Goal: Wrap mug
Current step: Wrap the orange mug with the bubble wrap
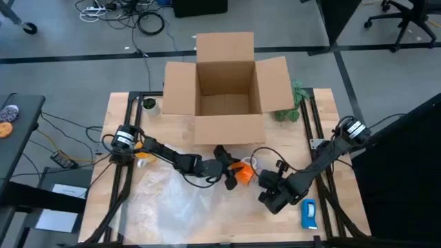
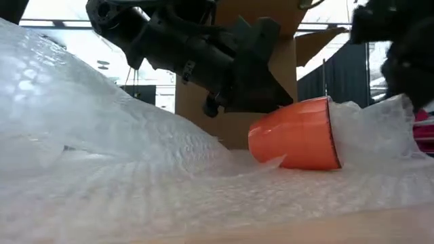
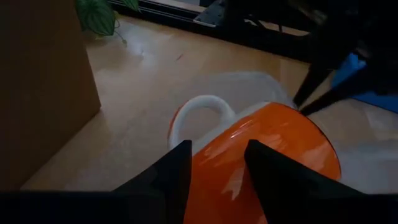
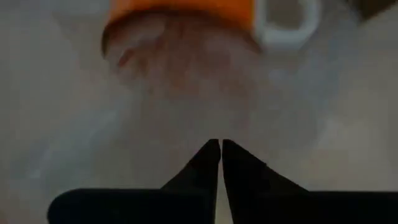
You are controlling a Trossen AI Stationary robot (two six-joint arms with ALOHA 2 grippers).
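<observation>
The orange mug lies on its side on a clear sheet of bubble wrap, its white handle toward the cardboard box. My left gripper is open, coming in from the table's left, its two fingers standing over the mug's orange wall. My right gripper is shut at the mug's open end, on the table's right side, with wrap raised against the rim. My left gripper has its open fingers slanting down over the mug's side wall, near the handle; whether they touch it I cannot tell. My right gripper pinches bubble wrap at its fingertips, in front of the mug's mouth. That part of the sheet stands lifted beside the rim; one layer or several, I cannot tell.
An open cardboard box stands at the table's far middle, close behind the mug. A green plant sits to its right. A flat blue-and-white object lies near the front right corner. The wrap covers the table's front middle.
</observation>
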